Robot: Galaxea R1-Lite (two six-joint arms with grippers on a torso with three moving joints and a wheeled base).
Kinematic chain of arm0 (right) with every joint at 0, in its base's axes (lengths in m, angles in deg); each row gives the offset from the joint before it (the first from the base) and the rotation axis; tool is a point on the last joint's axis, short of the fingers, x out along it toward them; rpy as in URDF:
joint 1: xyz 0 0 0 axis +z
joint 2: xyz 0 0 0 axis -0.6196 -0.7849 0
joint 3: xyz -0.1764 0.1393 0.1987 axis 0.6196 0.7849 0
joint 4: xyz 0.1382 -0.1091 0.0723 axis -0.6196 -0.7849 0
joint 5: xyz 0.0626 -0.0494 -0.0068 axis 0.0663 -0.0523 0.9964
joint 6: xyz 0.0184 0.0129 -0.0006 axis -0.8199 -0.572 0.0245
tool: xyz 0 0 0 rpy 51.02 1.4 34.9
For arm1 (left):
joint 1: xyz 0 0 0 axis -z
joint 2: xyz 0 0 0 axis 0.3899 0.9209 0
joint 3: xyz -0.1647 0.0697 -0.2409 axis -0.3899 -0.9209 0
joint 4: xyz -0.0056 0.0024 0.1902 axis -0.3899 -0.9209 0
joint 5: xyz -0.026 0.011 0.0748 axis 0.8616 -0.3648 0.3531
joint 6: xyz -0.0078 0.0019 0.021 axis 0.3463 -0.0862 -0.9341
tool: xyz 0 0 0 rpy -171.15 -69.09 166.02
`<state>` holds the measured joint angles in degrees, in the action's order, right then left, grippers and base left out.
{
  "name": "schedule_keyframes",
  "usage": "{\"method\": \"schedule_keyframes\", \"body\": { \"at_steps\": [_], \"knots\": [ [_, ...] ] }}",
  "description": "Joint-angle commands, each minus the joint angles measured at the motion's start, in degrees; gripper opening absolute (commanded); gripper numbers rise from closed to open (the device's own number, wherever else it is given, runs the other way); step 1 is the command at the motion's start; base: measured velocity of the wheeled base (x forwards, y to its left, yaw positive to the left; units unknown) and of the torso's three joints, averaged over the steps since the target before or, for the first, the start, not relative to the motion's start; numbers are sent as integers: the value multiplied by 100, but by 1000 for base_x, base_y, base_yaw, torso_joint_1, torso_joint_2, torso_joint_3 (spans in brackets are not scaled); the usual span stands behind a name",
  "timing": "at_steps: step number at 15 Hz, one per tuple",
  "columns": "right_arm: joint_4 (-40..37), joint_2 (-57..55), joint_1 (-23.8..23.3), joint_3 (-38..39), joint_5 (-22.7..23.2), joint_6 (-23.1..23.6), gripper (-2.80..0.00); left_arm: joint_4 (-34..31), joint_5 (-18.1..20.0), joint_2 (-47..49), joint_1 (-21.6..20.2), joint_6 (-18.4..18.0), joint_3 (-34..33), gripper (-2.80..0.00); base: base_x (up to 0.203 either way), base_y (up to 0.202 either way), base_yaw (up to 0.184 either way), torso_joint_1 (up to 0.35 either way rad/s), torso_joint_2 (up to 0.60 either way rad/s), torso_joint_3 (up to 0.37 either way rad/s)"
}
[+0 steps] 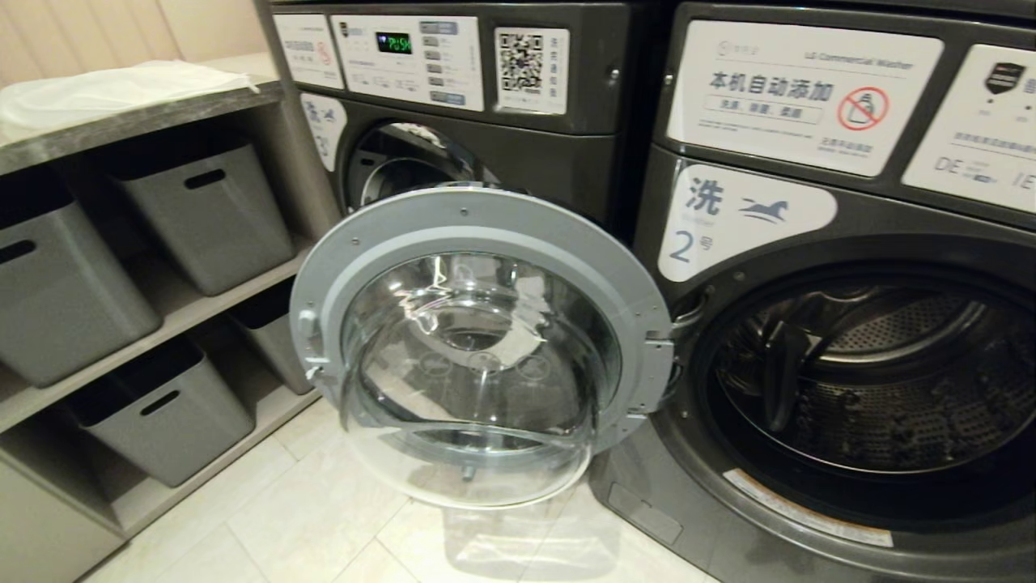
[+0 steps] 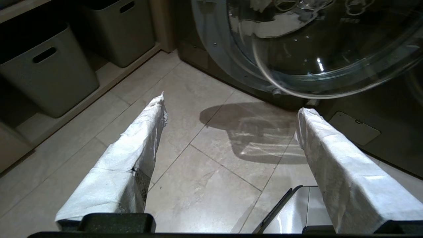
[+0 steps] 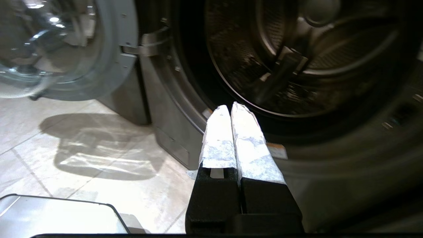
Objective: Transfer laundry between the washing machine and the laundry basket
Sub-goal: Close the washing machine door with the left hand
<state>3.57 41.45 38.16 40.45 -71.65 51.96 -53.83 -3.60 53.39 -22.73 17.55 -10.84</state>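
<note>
Washing machine [image 1: 858,380] door [image 1: 477,340] swung wide to the left, leaving the drum [image 3: 297,59] mouth clear for reaching in. No laundry visible inside; grey laundry baskets on the shelves at the left. Left gripper [image 2: 231,112] hangs over floor tiles [image 2: 205,158], jaws spread wide, empty. Right gripper [image 3: 231,114] faces the drum, jaws pressed together, holding nothing.

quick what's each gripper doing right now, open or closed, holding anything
Left gripper: open, holding nothing, over the floor tiles.
Right gripper: closed, holding nothing, in front of the open washing machine drum.
</note>
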Motion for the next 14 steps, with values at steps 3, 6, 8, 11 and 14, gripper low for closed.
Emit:
{"method": "schedule_keyframes", "body": {
  "at_steps": [3,6,8,11,14],
  "knots": [
    [-2,2,-4,0,1,5,-280,-7,-2,-15,-1,5,0,0,0,7,-174,2,1,3],
    [-2,2,-4,0,1,5,-280,-7,-2,-15,4,-4,0,0,-2,4,-112,4,2,2],
    [-2,2,-4,0,-8,5,-280,-7,-2,-14,4,5,0,0,0,0,0,0,0,0],
    [7,2,-3,0,10,-4,-280,-7,-2,-15,4,5,0,0,0,0,0,0,0,0],
    [7,2,3,0,9,-4,-280,-7,-2,-15,4,5,0,0,0,0,0,0,0,0]
  ]
}}
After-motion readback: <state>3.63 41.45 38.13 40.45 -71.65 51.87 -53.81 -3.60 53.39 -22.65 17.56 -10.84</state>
